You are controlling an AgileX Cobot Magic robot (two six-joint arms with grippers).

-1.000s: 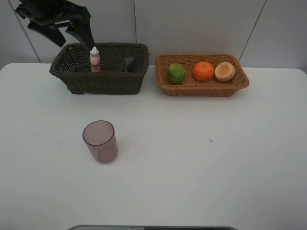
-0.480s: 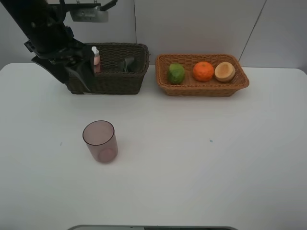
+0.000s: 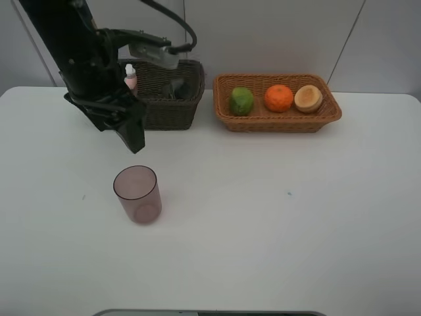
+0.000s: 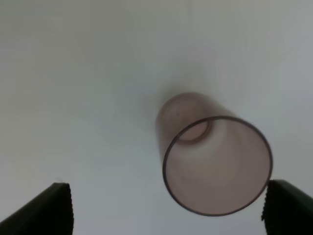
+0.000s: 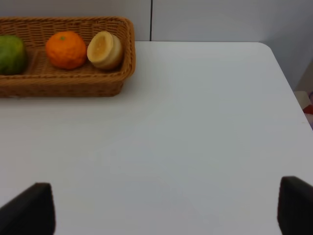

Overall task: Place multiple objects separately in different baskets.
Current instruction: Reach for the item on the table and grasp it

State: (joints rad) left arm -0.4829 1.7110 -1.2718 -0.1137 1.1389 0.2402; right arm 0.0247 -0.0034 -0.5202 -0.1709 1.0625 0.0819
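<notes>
The mauve cup [image 3: 137,193] stood upright on the table, well in front of the dark basket [image 3: 172,100], which held the pink bottle [image 3: 131,77]. Right of it, the tan basket [image 3: 277,122] held green fruit [image 3: 241,101], mandarin [image 3: 279,98] and a pale round fruit [image 3: 308,99].

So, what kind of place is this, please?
Probably a lab or test bench, not a home: a bare white table against plain grey wall panels, a black robot arm, and two wicker baskets with sorted items.
</notes>
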